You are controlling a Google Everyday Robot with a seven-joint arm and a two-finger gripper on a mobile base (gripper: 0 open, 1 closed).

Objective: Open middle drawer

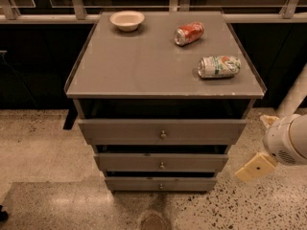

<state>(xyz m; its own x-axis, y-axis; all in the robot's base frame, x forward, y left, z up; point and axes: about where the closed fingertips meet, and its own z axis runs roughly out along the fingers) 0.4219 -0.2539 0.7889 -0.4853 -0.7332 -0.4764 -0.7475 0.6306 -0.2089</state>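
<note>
The grey cabinet (163,71) has three flat drawer fronts stacked one under the other. The middle drawer (124,162) is the mid-sized front, with a small round metal knob (162,165) at its centre. The widest front (120,131) sits above it and the slimmest (129,183) below. Dark gaps show above each front. My gripper (255,167), a cream-coloured piece on a white arm (288,140), hangs to the right of the cabinet at about the middle drawer's height. It is apart from the drawer and holds nothing.
On the cabinet top lie a white bowl (127,20) at the back left, a red can (189,33) on its side and a green-white can (219,66) on its side near the right edge. Speckled floor (43,143) surrounds the cabinet. A dark railing wall (38,18) stands behind.
</note>
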